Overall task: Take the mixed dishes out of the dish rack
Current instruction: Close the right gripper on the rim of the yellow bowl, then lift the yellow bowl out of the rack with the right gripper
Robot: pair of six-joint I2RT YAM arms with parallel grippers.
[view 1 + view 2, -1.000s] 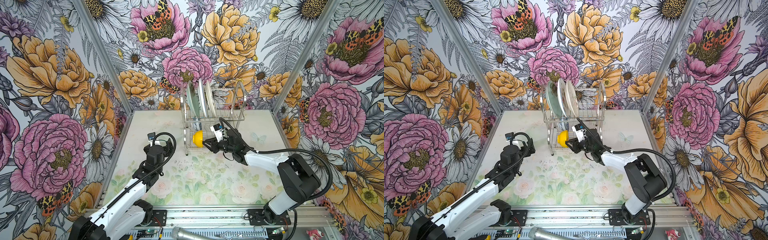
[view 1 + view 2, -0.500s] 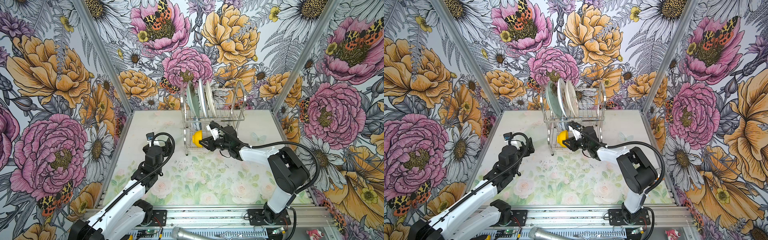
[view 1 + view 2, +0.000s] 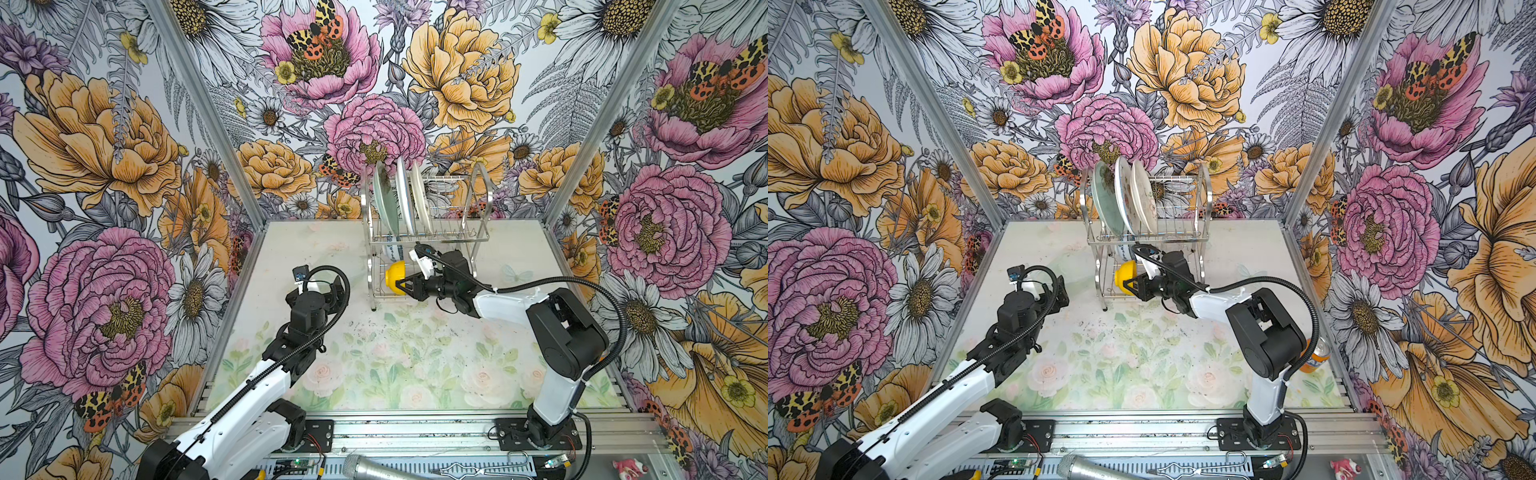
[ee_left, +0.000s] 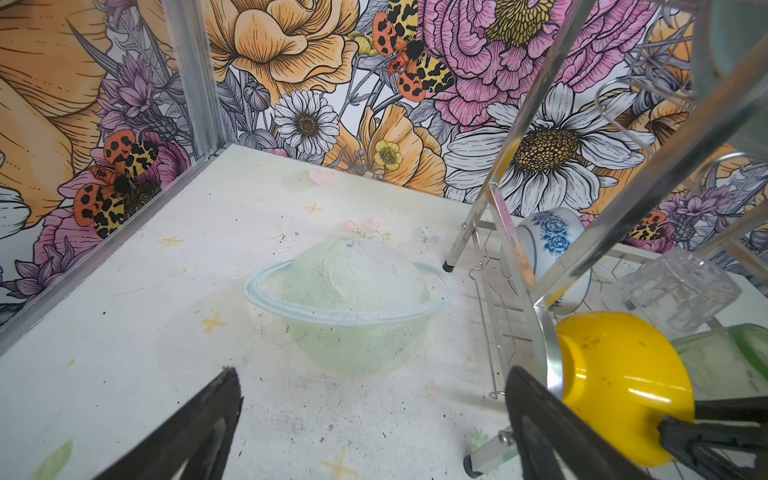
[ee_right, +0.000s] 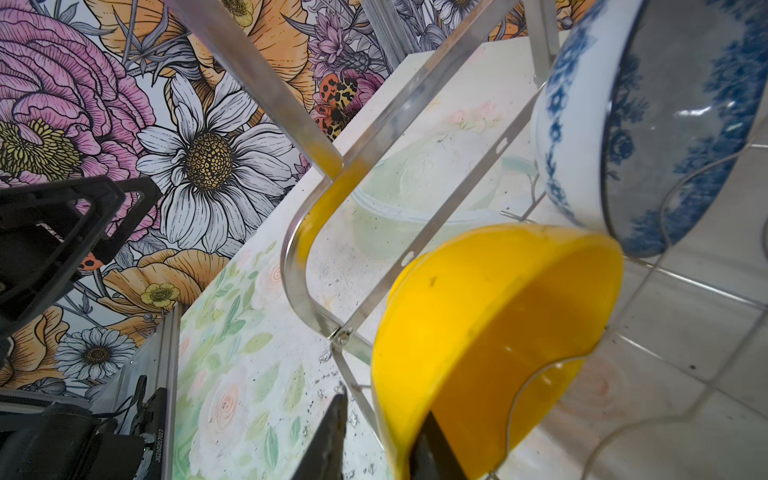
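One floral-printed table [image 3: 395, 353] carries everything, and two arms reach over it from the near edge. One dish rack [image 3: 482, 199] stands at the back of the table, near the middle, with two tiers of chrome wire. Three plates stand on edge, side by side, in its upper tier, with the pale green plate [image 3: 1106, 199] at the left end. Which of the other two is plain white I cannot tell. Two bowls sit at the left end of the lower tier. The yellow bowl [image 3: 395, 276] lies on its side nearest the front, and the blue-and-white bowl [image 4: 548, 237] is tipped up just behind it. The left wrist view shows two tumblers in that same tier beyond the yellow bowl: a clear tumbler [image 4: 677, 291] and a green tumbler [image 4: 719, 361], the green one just beside the bowl. One orange soda can [image 3: 1316, 353] stands on the table by the right arm's elbow, well apart from the rack. The right gripper [image 3: 402, 285] is at the yellow bowl's rim with its jaws narrow, one finger inside the bowl and one outside. The right wrist view shows a sliver of gap by the outer finger, so I cannot tell whether it is pinching the wall. The left gripper [image 4: 370, 436] hangs over bare table left of the rack, spread wide and holding nothing.
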